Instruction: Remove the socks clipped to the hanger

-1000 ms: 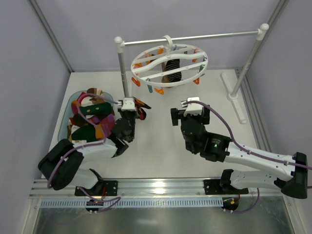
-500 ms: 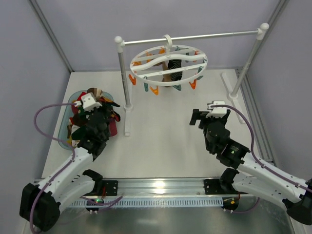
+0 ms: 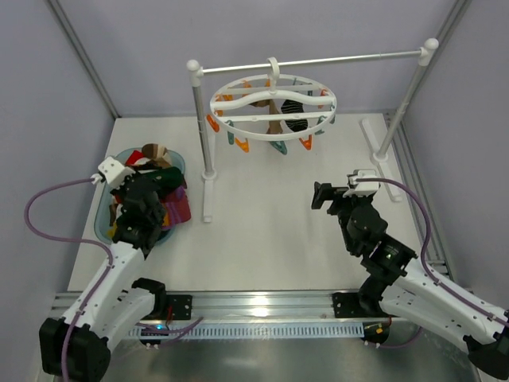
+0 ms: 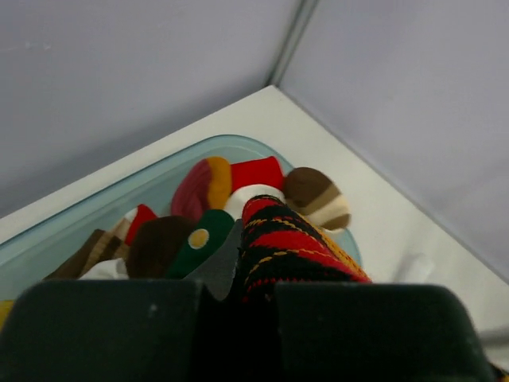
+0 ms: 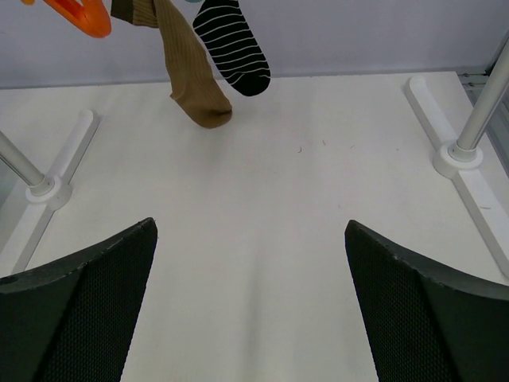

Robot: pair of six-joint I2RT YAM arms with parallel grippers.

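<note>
Hanger (image 3: 213, 104) hooked on metal bar of white-post rack (image 3: 358, 57), far side of table (image 3: 262, 239). Orange & teal clips round rim. Two socks clipped under ring: brown sock (image 5: 193, 83) & blk/wht striped sock (image 5: 233, 44), hanging side by side, toes off table. Orange clip (image 5: 79, 14) just left of brown sock in R wrist view.

L gripper (image 4: 237, 290) over teal-tinted tray (image 4: 159, 155) at table's left side, fingers nearly together w/ red-blk-orange diamond-pattern sock (image 4: 294, 247) pinched betw. them. Can't tell if that sock touches pile below. Tray heaped w/ loose socks (image 4: 203, 187): maroon, green, brown-tan, red.

R gripper (image 5: 250, 231) on right side of table, well apart from hanger, fingers spread wide, holding nothing, facing rack & both hanging socks.
</note>
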